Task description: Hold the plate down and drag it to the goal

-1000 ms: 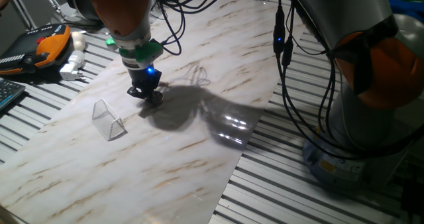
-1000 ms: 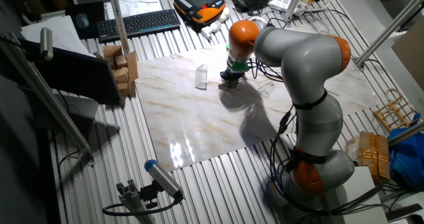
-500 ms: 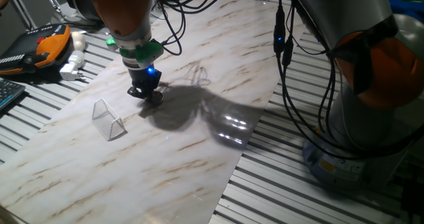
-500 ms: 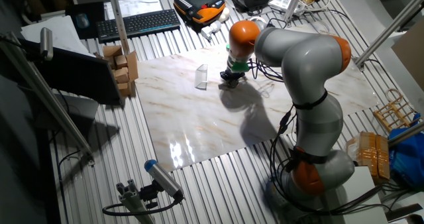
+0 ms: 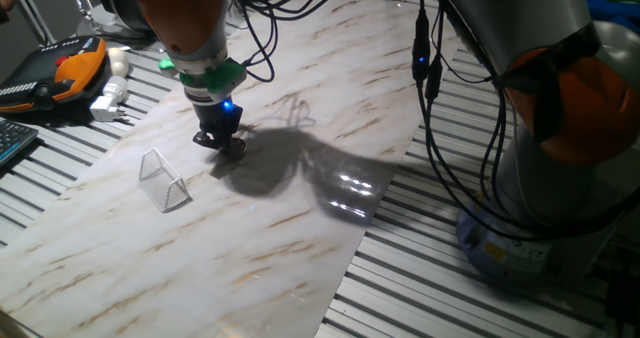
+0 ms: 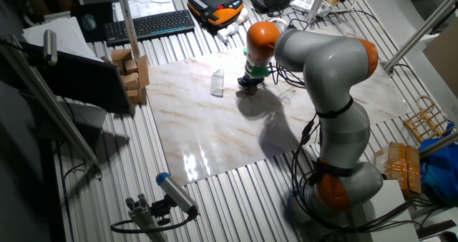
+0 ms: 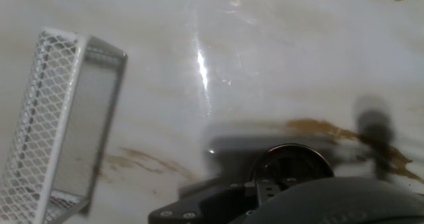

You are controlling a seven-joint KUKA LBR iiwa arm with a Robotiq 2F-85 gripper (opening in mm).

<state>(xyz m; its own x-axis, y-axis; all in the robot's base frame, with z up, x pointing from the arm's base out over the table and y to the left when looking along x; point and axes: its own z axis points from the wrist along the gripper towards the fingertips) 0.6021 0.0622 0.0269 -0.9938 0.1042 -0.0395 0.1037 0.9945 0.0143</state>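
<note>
Gripper [image 5: 223,143] presses down on the plate [image 7: 292,163], centre-left of the marble board [image 5: 300,208]. Finger opening cannot be told. The goal [image 5: 163,180] stands near, lower left.

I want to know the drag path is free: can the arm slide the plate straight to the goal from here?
Probably yes. The gripper sits low over the plate, and only bare marble board shows between it and the goal; nothing stands in that gap.

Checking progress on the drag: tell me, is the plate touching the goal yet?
Apart. The hand view shows bare marble between the plate and the goal; one fixed view agrees, the gripper standing clear of it.
</note>
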